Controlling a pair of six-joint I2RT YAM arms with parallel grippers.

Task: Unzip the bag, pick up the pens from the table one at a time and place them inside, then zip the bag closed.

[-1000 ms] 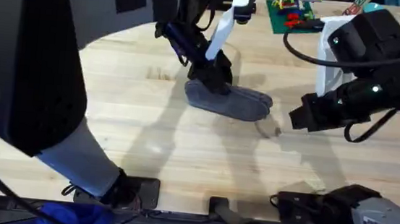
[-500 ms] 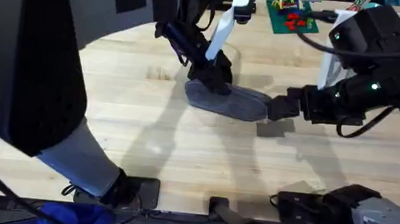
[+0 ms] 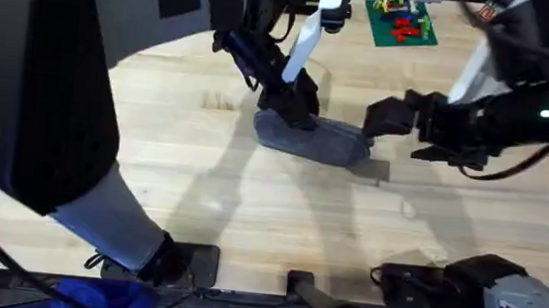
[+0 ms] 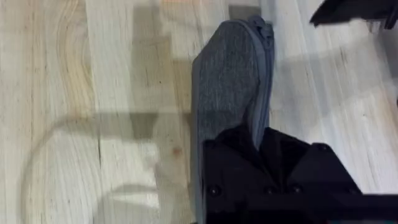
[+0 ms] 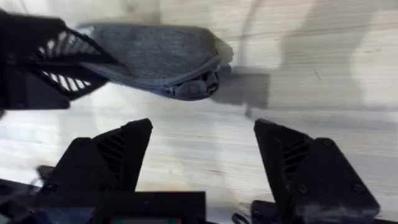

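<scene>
The blue-grey pencil pouch [image 3: 314, 140] was held up above the middle of the wooden counter [image 3: 249, 212], its zipper shut along the top edge. The left end effector [image 3: 294, 104] was clamped down on the pouch's left end, holding it up above the counter; in the left wrist view the black fingers [image 4: 273, 168] sat closed over the fabric. The right end effector [image 3: 382, 119] hovered just beside the pouch's right end, its fingers [image 5: 118, 152] spread wide with nothing between them, the zipper end [image 5: 202, 84] lying ahead of the gap.
</scene>
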